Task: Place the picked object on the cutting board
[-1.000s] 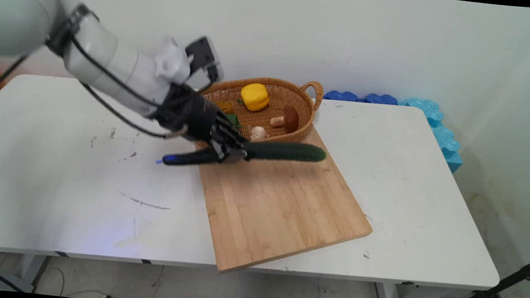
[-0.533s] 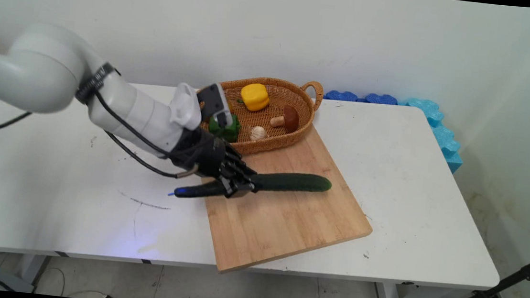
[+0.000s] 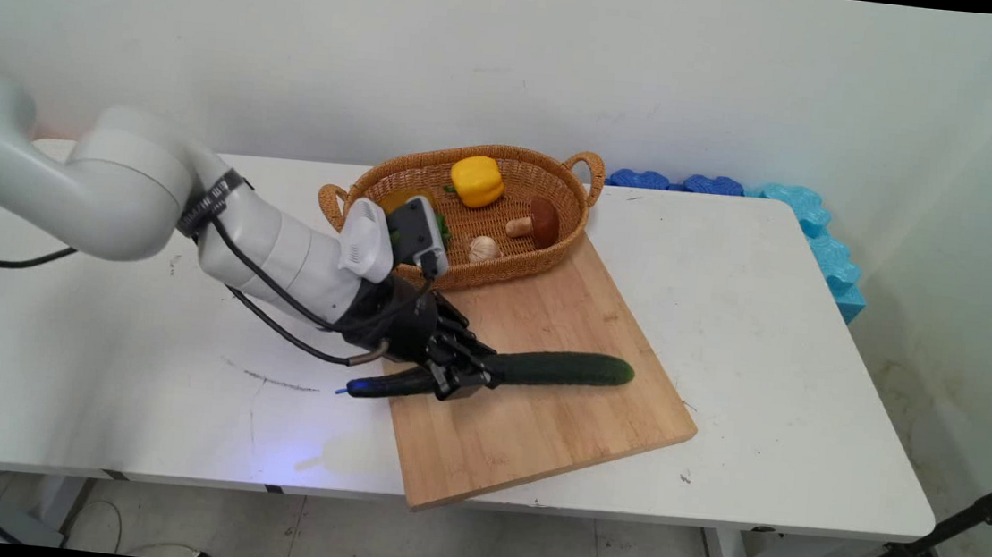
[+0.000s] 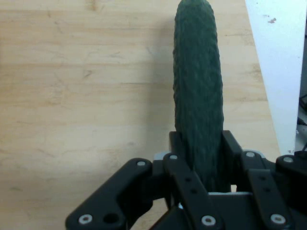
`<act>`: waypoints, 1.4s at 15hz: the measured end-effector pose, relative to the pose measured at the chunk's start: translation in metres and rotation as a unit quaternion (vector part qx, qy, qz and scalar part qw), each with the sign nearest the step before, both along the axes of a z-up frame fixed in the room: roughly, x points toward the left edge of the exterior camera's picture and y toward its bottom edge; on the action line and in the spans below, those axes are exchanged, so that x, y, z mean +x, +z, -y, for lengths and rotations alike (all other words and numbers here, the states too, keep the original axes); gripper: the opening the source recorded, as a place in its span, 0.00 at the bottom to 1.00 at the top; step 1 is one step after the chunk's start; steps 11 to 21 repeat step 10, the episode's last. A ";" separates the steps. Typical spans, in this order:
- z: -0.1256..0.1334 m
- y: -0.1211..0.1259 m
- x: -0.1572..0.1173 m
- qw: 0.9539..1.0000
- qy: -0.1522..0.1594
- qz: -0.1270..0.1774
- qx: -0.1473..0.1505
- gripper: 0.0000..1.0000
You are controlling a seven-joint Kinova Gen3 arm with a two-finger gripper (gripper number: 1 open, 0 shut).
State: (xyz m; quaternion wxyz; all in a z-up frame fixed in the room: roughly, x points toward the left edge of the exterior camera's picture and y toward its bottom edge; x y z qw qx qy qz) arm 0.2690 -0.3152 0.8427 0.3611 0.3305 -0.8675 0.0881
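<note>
One long dark green cucumber is clamped in the black multi-fingered gripper in the main view, lying nearly level and low over the pale wooden cutting board, its free end pointing toward the table's right side. Whether it touches the board cannot be told from here. The gripper sits at the board's left edge, reaching in from the left at the end of the white arm, and a dark blue-tipped piece sticks out from it to the left over the white table. Behind the board, its rim overlapping the board's far corner, stands an oval woven wicker basket with two loop handles. Inside it lie a yellow bell pepper, a brown-capped mushroom and a small pale garlic bulb; something green beside the arm's wrist is mostly hidden. Blue foam blocks line the wall past the table's far right corner.

In the hand view, the gripper has its fingers closed against the two sides of the cucumber, which runs straight up the picture from between them, bumpy-skinned, its rounded tip near the top edge. The cutting board fills the background beneath it, and a strip of the table shows at the right.
</note>
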 end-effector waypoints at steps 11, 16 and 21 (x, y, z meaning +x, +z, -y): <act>0.002 -0.020 -0.004 1.000 -0.014 -0.003 -0.003 1.00; 0.002 -0.020 -0.004 1.000 -0.014 -0.003 -0.003 1.00; 0.002 -0.020 -0.004 1.000 -0.014 -0.003 -0.003 1.00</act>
